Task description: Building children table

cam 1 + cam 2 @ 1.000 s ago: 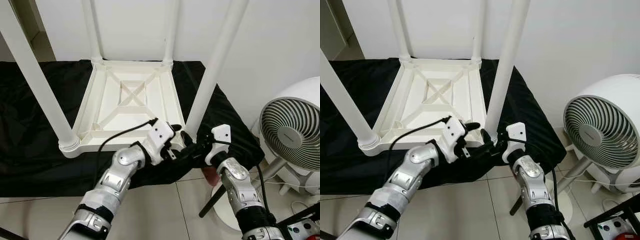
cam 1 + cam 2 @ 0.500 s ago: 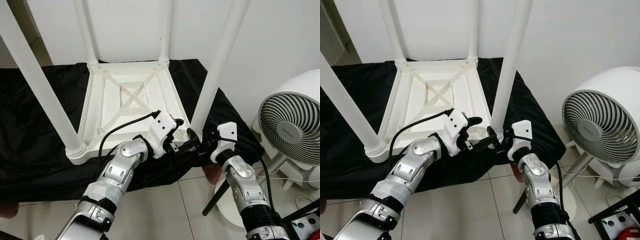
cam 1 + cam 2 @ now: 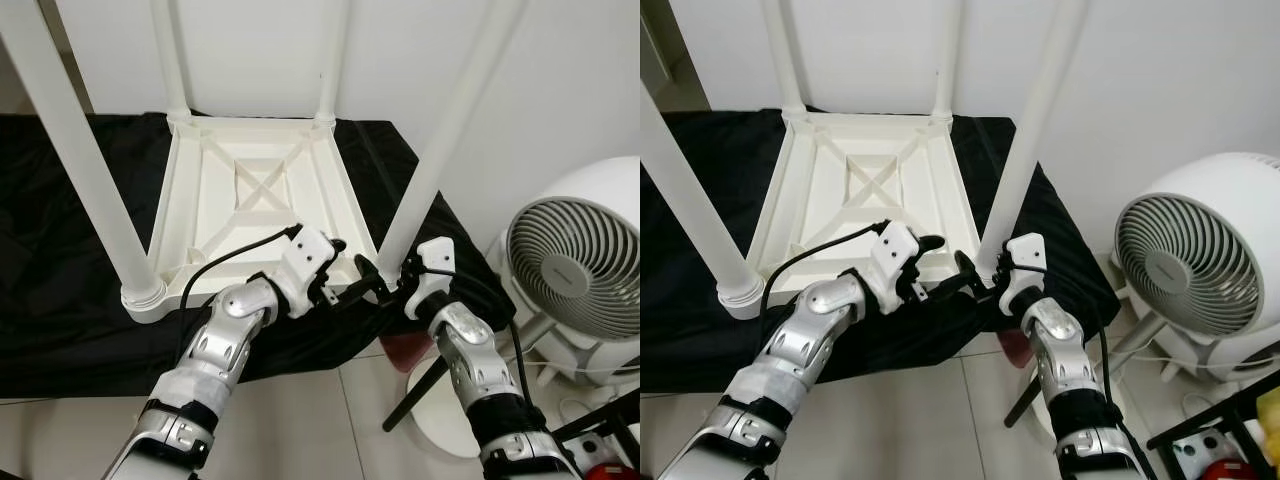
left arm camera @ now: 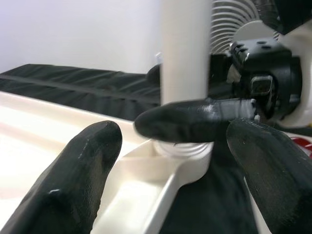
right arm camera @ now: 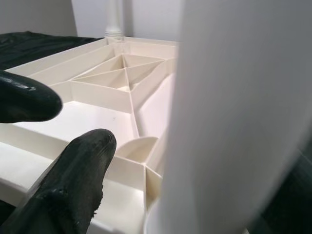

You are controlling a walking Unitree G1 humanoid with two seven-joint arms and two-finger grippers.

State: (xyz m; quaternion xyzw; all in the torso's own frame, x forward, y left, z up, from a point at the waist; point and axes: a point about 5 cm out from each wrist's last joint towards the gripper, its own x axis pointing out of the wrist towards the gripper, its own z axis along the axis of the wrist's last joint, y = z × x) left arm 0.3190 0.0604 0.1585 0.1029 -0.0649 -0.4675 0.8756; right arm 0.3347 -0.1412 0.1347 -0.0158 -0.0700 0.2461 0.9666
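A white plastic children's table [image 3: 215, 215] lies upside down on a black cloth [image 3: 60, 230], its legs pointing up. Both grippers meet at the base of the near right leg [image 3: 440, 150]. My left gripper [image 3: 345, 268] is open on the leg's left side, over the table's near corner, holding nothing; its fingers [image 4: 73, 180] spread wide. My right gripper [image 3: 388, 275] comes in from the right and straddles the leg's base. One of its fingers [image 4: 195, 119] crosses in front of the leg, and a gap shows between that finger [image 5: 73, 185] and the leg [image 5: 234, 122].
A white floor fan [image 3: 575, 260] stands close on the right, with a dark stand leg and a red object [image 3: 400, 345] on the tiled floor [image 3: 330, 420] below the cloth's edge. The near left leg [image 3: 80, 160] rises on the left. A white wall is behind.
The camera has shifted a little. Both grippers stay at the near right leg's base, and the right gripper has drawn closer around the leg.
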